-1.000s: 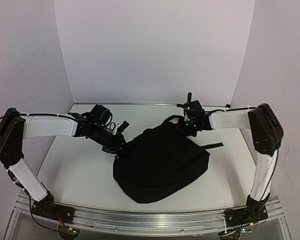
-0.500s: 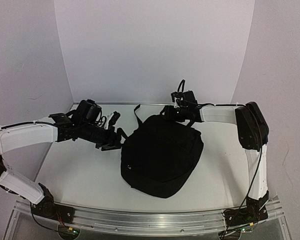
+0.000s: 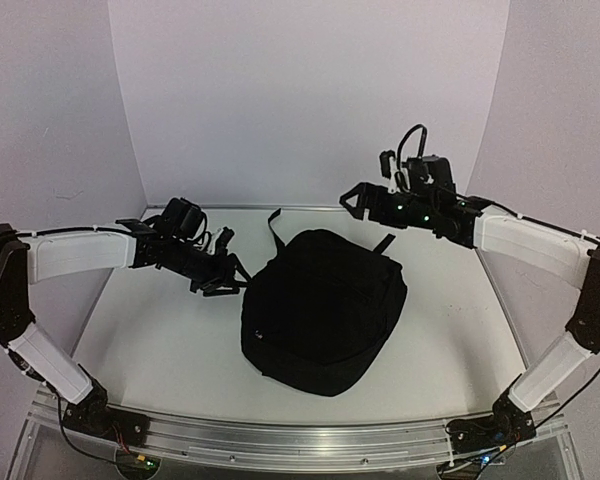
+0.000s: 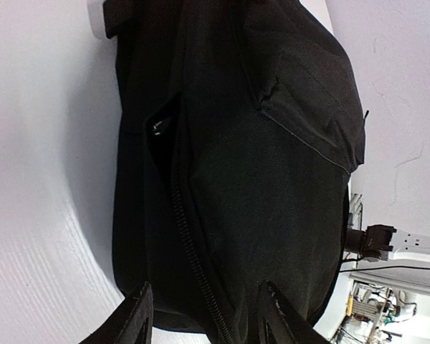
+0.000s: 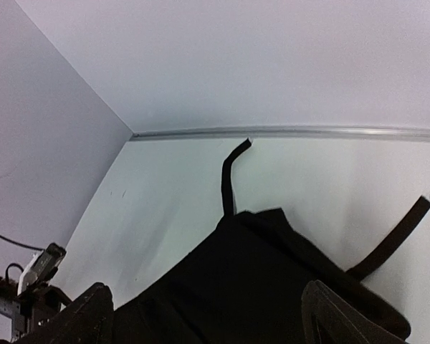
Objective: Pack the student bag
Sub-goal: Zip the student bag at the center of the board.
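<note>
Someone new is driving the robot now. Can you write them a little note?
Left tool: open, empty, by the left edge of the large black soft fabric backpack.
Right tool: open, empty, raised over its far end.
Backpack lies flat on the white table, straps trailing at the back.
Done: nothing visibly packed. Left: open it and fill it; no items in view.

The large black soft fabric backpack is seen beneath the right gripper, jaws held wide apart. Two black straps are laid on the white table.
</note>
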You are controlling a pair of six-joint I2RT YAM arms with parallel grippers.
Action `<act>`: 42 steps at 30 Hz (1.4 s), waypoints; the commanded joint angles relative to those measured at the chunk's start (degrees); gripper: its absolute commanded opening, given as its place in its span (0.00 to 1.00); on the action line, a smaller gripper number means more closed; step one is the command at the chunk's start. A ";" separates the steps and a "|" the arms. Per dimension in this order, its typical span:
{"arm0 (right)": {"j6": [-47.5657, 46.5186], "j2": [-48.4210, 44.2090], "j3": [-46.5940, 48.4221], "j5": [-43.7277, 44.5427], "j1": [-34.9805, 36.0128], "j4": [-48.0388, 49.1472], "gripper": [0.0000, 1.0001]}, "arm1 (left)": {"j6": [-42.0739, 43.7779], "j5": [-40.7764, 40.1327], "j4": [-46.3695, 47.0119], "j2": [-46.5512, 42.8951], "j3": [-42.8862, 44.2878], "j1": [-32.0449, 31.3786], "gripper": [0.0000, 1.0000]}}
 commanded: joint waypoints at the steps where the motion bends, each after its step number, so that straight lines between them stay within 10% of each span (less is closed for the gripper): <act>1: 2.79 -0.85 -5.94 2.67 4.79 -8.41 0.92 | -0.56 8.70 7.36 2.67 2.01 -0.35 0.39; 10: 6.99 -1.38 -9.65 5.57 11.88 -10.00 0.91 | -2.64 9.46 14.69 2.16 0.83 -4.38 0.26; 26: 8.40 -2.24 -6.68 8.30 15.90 -10.14 0.91 | -2.46 -1.00 -3.89 3.83 2.09 -5.30 0.70; 42: 0.97 -0.07 -4.50 1.25 24.31 -10.03 0.81 | -4.64 -2.43 -3.74 -4.61 -3.50 -5.51 0.80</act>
